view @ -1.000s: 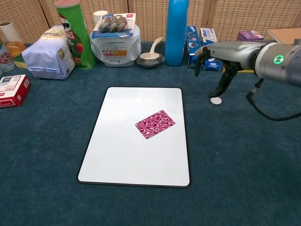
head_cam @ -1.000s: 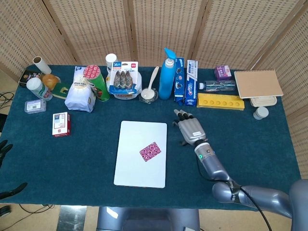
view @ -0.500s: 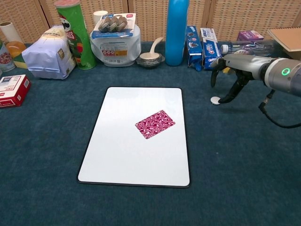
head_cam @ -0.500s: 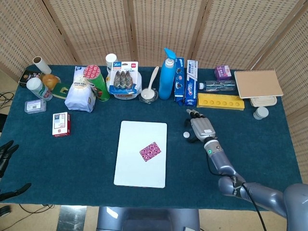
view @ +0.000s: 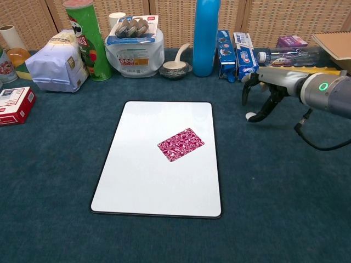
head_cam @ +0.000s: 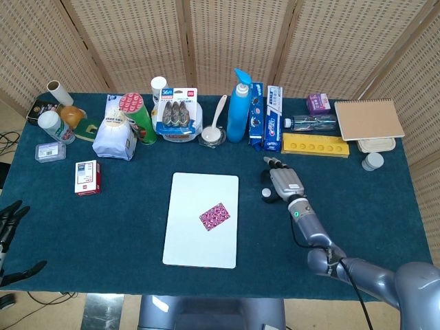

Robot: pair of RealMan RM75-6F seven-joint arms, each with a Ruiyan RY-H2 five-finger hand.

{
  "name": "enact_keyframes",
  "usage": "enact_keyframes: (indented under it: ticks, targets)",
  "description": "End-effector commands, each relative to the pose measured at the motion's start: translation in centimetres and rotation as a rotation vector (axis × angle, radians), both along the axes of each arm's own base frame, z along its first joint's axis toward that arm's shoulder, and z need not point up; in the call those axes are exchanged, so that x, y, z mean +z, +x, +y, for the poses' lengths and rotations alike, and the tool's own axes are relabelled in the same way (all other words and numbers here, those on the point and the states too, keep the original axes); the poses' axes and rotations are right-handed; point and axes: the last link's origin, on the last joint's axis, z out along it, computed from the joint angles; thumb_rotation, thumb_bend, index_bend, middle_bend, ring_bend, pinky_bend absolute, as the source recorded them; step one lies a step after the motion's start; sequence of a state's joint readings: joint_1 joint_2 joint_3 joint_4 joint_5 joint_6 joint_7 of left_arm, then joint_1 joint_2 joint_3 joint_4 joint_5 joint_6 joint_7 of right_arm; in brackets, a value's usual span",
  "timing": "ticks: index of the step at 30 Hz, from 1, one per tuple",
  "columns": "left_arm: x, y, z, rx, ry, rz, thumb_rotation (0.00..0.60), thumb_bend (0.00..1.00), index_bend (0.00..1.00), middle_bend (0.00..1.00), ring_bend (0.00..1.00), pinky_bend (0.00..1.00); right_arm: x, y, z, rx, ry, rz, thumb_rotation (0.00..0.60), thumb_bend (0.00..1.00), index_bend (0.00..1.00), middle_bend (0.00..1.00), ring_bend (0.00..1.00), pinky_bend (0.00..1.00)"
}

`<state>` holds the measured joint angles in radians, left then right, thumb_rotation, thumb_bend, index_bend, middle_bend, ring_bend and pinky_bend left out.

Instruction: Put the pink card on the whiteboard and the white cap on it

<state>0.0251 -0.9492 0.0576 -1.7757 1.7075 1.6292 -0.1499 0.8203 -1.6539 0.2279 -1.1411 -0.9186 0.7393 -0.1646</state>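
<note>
The pink patterned card (head_cam: 214, 216) (view: 181, 144) lies flat on the whiteboard (head_cam: 192, 240) (view: 148, 186), a little right of its middle. On the blue cloth right of the board sits the small white cap (head_cam: 266, 193) (view: 250, 115). My right hand (head_cam: 283, 182) (view: 264, 90) hangs just right of the cap, fingers spread and pointing down; one fingertip (view: 258, 116) touches the cap's right side. Nothing is gripped. My left hand (head_cam: 9, 218) shows only as dark spread fingers at the far left edge, off the table.
Along the back stand a blue bottle (head_cam: 238, 106), toothpaste boxes (head_cam: 273, 118), a bowl with a spoon (head_cam: 213, 134), a chips can (head_cam: 137, 117) and a white bag (head_cam: 114, 137). A yellow tray (head_cam: 315, 145) lies behind my right hand. A red box (head_cam: 87, 177) sits left.
My right hand swung right off the cap, uncovering it in the head view, then eased back left until a fingertip met it. Cap, card and board stayed put.
</note>
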Motion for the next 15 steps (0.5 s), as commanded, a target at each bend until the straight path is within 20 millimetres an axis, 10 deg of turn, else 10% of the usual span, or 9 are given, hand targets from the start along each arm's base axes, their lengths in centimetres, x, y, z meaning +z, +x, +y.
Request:
enact_keyframes:
  ticks: [1, 15]
  targets:
    - [-0.1, 0.0, 0.0, 0.000, -0.001, 0.003, 0.600, 0.08, 0.00, 0.00, 0.00, 0.06, -0.2, -0.3, 0.0, -0.010, 0.007, 0.003, 0.600, 0.26, 0.43, 0.07, 0.04, 0.14]
    - [-0.4, 0.1, 0.1, 0.006, -0.001, 0.010, 0.600, 0.08, 0.00, 0.00, 0.00, 0.06, 0.1, -1.4, -0.4, -0.015, 0.005, 0.032, 0.600, 0.27, 0.46, 0.07, 0.04, 0.14]
